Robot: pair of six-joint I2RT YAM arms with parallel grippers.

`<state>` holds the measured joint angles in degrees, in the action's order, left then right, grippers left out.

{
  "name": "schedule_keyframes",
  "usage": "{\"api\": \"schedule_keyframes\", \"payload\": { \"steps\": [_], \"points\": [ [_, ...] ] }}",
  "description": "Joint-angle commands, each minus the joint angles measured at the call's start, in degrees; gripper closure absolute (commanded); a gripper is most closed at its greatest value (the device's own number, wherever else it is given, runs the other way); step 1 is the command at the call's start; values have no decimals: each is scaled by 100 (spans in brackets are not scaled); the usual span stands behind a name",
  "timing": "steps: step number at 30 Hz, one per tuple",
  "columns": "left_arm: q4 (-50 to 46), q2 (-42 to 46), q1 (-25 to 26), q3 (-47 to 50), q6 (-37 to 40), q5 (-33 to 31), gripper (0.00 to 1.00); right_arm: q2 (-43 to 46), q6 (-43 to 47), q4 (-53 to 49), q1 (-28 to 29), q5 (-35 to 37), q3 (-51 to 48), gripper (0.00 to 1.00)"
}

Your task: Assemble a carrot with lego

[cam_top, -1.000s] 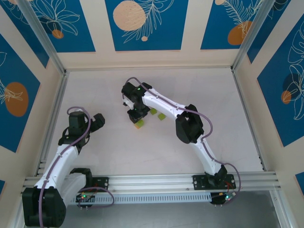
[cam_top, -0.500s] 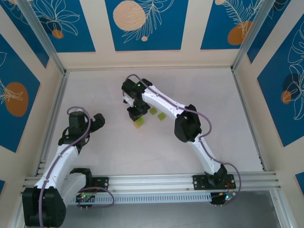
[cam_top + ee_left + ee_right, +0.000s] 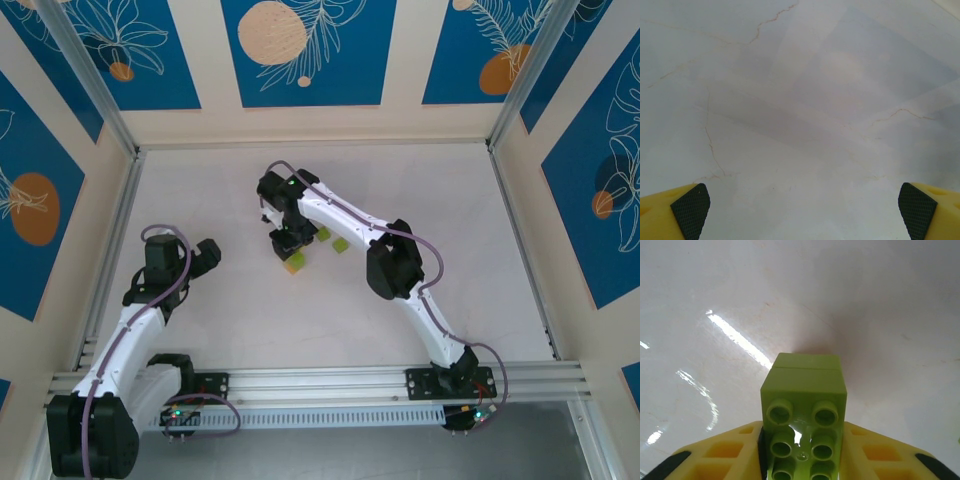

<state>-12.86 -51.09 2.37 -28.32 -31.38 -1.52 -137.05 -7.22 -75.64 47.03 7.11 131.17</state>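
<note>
flanking half-cropped lime brick [image 3: 804,390], right pincer [image 3: 804,442]

A lime-green lego piece [image 3: 804,405] is held above the white table [image 3: 210,190] between the fingers of the right gripper [image 3: 802,426]. Its studded face, two studs wide, is turned toward the wrist camera, and a thin seam crosses its smooth far end. From above it is near the table's middle. Two smaller loose lime-green bricks lie close by, one [image 3: 323,234] at its 1 o'clock and the other [image 3: 341,245] at its 2 o'clock, apart from each other.
</note>
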Motion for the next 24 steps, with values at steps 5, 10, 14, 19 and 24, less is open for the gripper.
{"api": "schedule_keyframes", "payload": {
  "steps": [5, 10, 14, 19, 24],
  "points": [
    [45, -15, -9, -16, 91, 64, 1, 201, -20, 80, 26, -200, -53, 40],
    [32, -5, -9, -12, 96, 73, 1, 602, -51, 102, 9, -267, -63, 31],
    [30, 3, -6, -16, 93, 73, 1, 1095, -79, 170, -71, -111, -217, 30],
    [29, 30, -2, -7, 83, 73, 1, 1427, -47, 338, -520, 48, -573, 29],
    [19, 35, -9, 2, 88, 73, 1, 975, 79, 518, -971, 259, -664, 31]
  ]
}}
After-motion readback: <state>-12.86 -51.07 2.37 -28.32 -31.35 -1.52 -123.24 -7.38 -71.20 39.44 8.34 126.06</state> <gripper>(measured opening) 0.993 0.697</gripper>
